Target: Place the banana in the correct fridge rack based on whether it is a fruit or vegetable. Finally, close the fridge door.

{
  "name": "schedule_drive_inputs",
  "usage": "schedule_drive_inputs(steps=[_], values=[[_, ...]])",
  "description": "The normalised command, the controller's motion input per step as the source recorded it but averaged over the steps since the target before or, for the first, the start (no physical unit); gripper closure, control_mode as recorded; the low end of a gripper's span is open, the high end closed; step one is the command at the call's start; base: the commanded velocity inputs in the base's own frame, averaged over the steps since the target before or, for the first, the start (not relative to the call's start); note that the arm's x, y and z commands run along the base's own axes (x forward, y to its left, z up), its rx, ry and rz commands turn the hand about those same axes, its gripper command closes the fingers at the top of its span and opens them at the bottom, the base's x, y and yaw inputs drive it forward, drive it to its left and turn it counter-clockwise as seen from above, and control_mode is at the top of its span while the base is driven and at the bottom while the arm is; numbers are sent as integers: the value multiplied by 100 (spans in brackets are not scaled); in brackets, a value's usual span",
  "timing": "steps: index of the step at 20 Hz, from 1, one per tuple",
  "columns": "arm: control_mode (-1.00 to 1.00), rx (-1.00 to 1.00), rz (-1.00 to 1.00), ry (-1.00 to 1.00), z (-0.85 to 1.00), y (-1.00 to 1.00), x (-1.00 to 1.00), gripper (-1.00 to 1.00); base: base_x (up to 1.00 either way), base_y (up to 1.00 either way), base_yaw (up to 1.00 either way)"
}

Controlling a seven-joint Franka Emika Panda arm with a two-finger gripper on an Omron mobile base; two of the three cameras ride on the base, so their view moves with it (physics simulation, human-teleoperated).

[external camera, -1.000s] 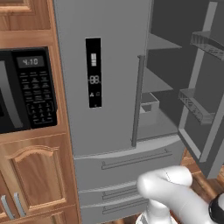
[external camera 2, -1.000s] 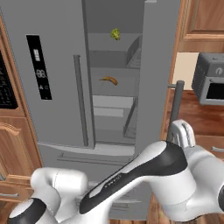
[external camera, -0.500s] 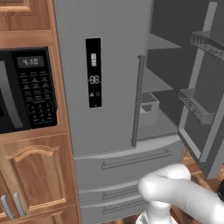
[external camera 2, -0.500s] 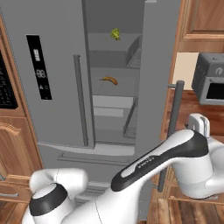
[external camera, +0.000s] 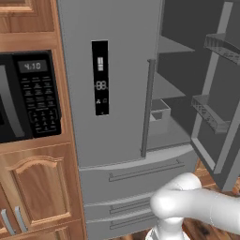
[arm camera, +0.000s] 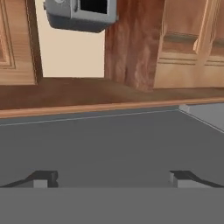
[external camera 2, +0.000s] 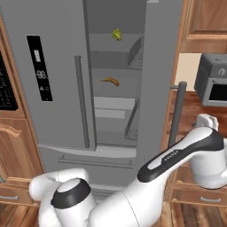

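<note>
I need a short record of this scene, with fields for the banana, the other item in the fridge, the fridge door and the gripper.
banana: lying on a middle fridge shelf
green-yellow vegetable: on the shelf above the banana
right fridge door: open
left fridge door: closed
gripper: open, holding nothing, facing a flat grey surface
toaster oven: on the counter, right of the fridge

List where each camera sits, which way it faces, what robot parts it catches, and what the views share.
Left base view: behind the arm's left, facing the fridge's closed left door and microwave; white arm link at lower right.
Right base view: behind the arm's right, facing the open fridge with the banana on a shelf; arm reaches past the open door.
Hand view: on the hand, facing a grey surface; the gripper is open.
Shared: both base views show the display panel.
</note>
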Motion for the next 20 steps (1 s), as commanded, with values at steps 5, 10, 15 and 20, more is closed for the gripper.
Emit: schedule_drive_inputs(steps=[5,10,15,20], values=[[-100,8,15,0,-28,-9,60,-100,0,0,0],[-100,14,16,1,-31,-20,58,-100,0,0,0],[-100,15,28,4,-37,10,7,-100,0,0,0],[-100,8,37,0,-26,68,1,-100,0,0,0]])
